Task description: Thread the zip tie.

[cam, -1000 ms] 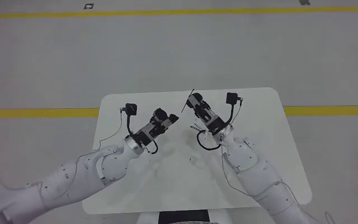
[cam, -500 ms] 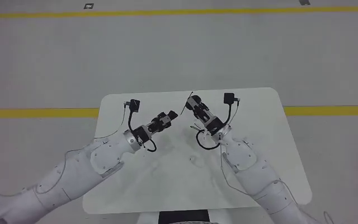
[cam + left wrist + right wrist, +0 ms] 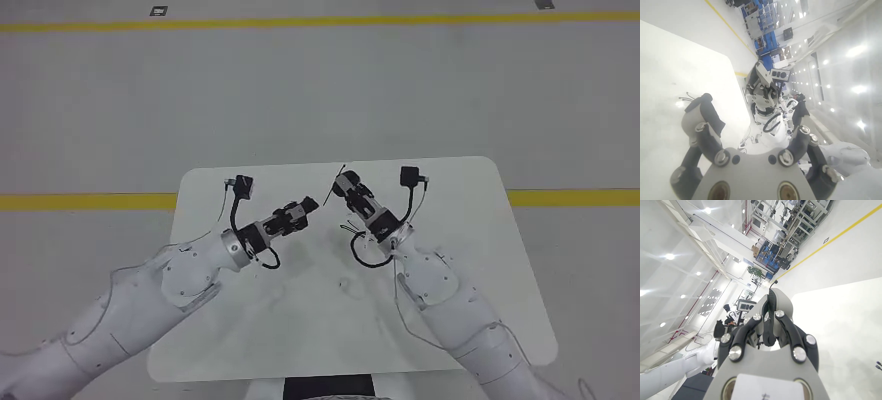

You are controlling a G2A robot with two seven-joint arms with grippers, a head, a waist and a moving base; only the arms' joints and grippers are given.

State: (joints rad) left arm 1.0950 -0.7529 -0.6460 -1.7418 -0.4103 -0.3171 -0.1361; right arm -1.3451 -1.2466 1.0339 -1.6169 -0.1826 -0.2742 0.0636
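My right gripper (image 3: 346, 186) is held above the far middle of the white table (image 3: 470, 250) and is shut on a black zip tie (image 3: 339, 172). In the right wrist view the zip tie (image 3: 770, 306) runs between the closed fingers, its small end poking out past my right gripper (image 3: 770, 293). My left gripper (image 3: 306, 207) hovers just to the left of it, facing it, a short gap apart. The left wrist view shows my left gripper (image 3: 753, 108) open with nothing in it, and the right gripper (image 3: 759, 73) stands straight ahead.
Several thin dark ties (image 3: 686, 96) lie on the table beside my left gripper's finger. Ends of such ties (image 3: 878, 364) also show on the table in the right wrist view. The table's far edge (image 3: 340, 164) is close behind both grippers.
The left arm has shifted a little toward the right gripper and turned slightly. The right gripper edged slightly to the left, still holding the zip tie.
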